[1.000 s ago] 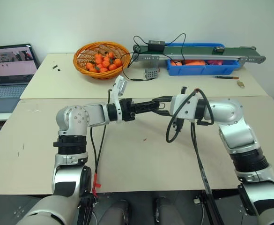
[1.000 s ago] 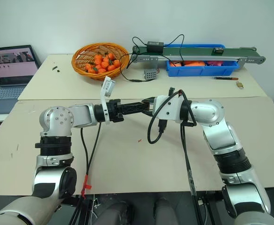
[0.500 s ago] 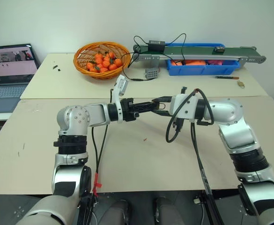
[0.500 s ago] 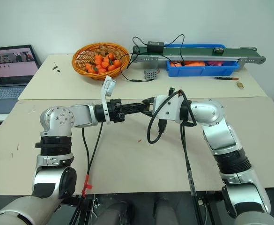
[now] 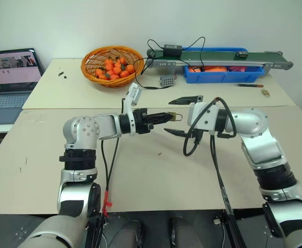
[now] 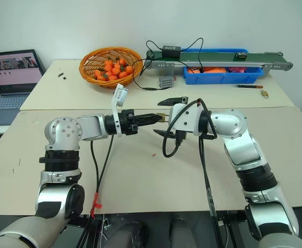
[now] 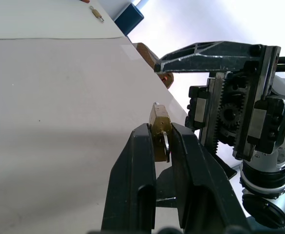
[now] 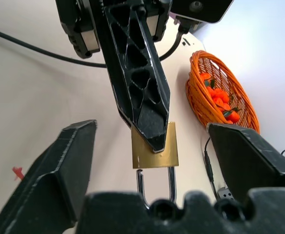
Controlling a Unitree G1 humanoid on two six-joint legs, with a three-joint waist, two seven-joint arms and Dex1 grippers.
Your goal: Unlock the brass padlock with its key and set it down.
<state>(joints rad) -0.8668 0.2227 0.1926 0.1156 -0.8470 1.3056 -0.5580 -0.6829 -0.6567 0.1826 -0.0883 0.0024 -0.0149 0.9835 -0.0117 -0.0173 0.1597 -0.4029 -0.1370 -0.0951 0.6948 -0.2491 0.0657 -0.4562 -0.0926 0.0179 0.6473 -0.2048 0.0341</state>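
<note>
Brass padlock (image 8: 155,146) is pinched in the left claw (image 5: 166,116), shackle pointing right. The right claw (image 5: 183,115), spread wide, stands around it without touching.

orange wicker basket (image 5: 112,66) of small oranges (image 5: 115,68) at the back, open laptop (image 5: 11,84) far left, blue bin (image 5: 224,75) under a green conveyor (image 5: 223,57), black power adapter (image 5: 172,49), pen (image 5: 250,85), beige tables (image 5: 151,170)

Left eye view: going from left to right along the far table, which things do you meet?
Laptop → basket of oranges → small grey box → blue bin → pen → small brownish-gold object.
</note>
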